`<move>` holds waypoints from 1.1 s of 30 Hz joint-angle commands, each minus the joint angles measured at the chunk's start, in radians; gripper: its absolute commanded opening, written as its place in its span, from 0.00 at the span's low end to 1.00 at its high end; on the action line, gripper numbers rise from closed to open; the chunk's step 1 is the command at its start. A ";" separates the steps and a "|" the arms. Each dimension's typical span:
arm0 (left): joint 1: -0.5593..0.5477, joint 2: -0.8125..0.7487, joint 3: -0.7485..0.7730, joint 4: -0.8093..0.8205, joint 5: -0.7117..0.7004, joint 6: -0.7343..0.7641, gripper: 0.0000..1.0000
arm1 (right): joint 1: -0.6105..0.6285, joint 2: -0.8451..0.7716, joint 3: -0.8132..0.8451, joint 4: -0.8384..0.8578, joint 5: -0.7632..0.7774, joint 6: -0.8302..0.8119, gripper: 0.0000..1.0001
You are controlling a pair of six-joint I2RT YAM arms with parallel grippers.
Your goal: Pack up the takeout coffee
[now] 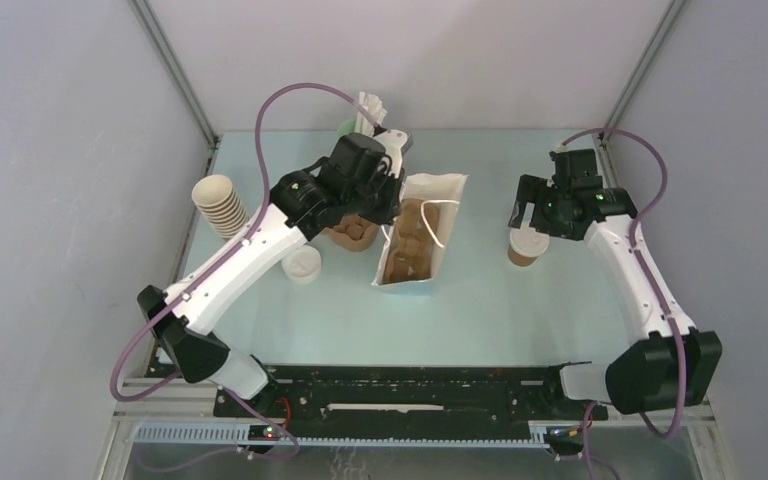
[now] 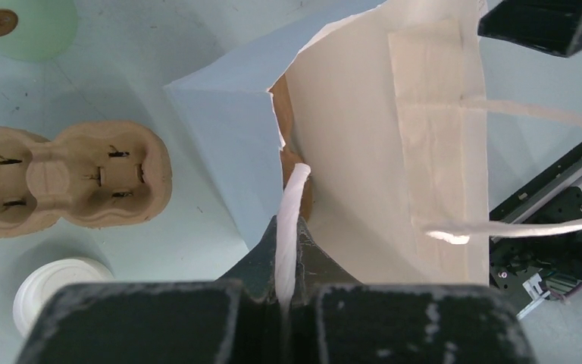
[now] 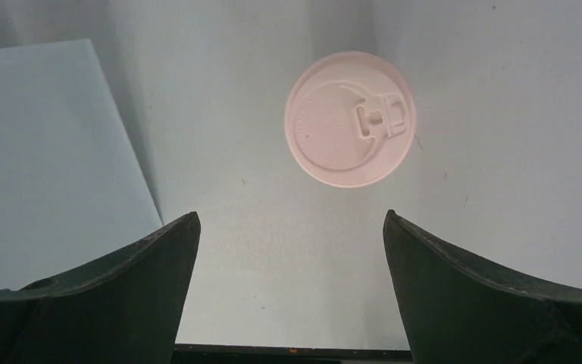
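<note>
Your right gripper (image 3: 289, 214) hangs with its fingers spread wide above the takeout coffee (image 3: 350, 117), which stands upright on the table (image 3: 485, 114), right of the white paper bag (image 2: 348, 136) and apart from it. Your left gripper (image 2: 288, 254) is pinching the bag's twisted cord handle (image 2: 295, 189); raised marks on top of the coffee are too faint to read

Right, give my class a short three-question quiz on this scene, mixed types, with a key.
1. True or false: the right tool is shut on the small brown kraft paper cup with round white plastic lid.
2. The left tool is: A open; B shut on nothing; C shut on the white twisted-paper bag handle.
3. Fill in: the cup stands ___ the white paper bag (inside/outside).
Key: 1 false; 2 C; 3 outside.
</note>
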State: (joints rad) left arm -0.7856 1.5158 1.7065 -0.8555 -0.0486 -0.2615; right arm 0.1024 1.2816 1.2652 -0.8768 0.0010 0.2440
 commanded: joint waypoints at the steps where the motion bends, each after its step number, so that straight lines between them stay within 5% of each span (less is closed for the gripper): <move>1: 0.003 -0.057 -0.042 0.055 0.067 -0.004 0.00 | -0.005 0.071 0.033 0.011 -0.012 -0.015 1.00; 7: 0.006 -0.078 -0.071 0.066 0.077 0.010 0.00 | 0.006 0.125 0.031 -0.017 0.145 -0.032 1.00; 27: 0.016 -0.100 -0.069 0.069 0.110 0.007 0.00 | -0.016 0.199 -0.005 0.064 0.108 -0.054 1.00; 33: 0.016 -0.087 -0.009 0.007 0.053 0.075 0.00 | 0.035 0.104 -0.004 0.045 0.130 -0.025 1.00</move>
State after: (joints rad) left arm -0.7723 1.4563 1.6421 -0.8249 0.0284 -0.2493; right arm 0.0990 1.4727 1.2598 -0.8406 0.1047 0.2119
